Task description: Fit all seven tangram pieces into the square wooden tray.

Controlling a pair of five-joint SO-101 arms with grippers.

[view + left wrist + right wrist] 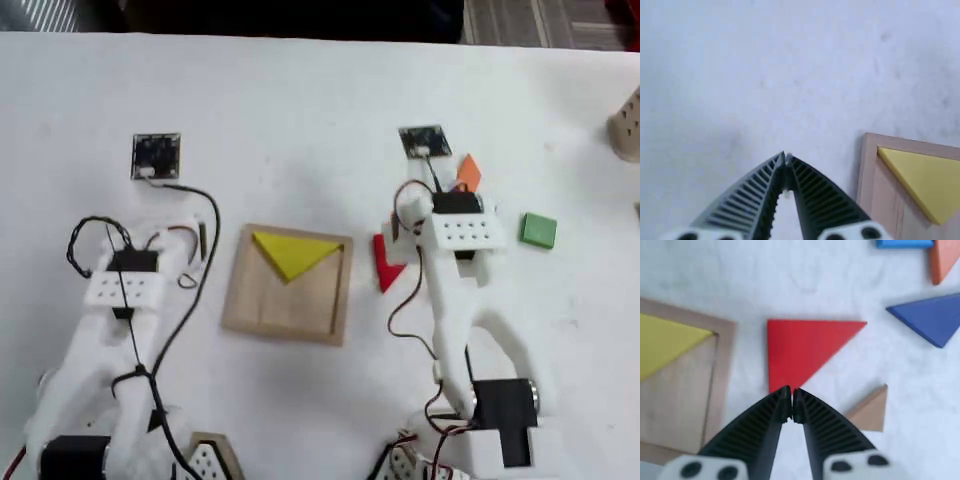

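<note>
On the table (300,90): two arms side by side, with the tray between them and loose pieces around the right one.
Left arm (120,290): stands left of the tray, its wrist over bare tabletop.
Right arm (455,260): stands right of the tray, its wrist among the loose pieces.
Tray (236,300): square, pale wood, slightly turned on the table. Its rim corner shows in the left wrist view (867,170) and its side rail in the right wrist view (725,370).
Yellow triangle (295,252): lies inside the tray with its long edge along the far rim and its apex pointing to the centre. The rest of the floor shows bare wood.
Red triangle (800,347): flat on the table just right of the tray and apart from its rim. In the high view (383,262) the right arm partly covers it.
Dark blue triangle (932,317): on the table beyond the red one, apart from it.
Left gripper (785,159): fingers closed tip to tip, holding nothing, over bare table near the tray's corner.
Right gripper (791,392): fingers drawn together with only a slit between them, holding nothing. The tips sit over the red triangle's near corner; I cannot tell whether they touch it.
Green square (538,230): right of the right wrist, well apart from the tray.
Orange piece (468,172): just beyond the right wrist.
Light blue piece (904,243): beside the orange piece, cut by the frame edge.
Tan triangle (871,412): small, near the red triangle and close beside the right gripper's finger.
</note>
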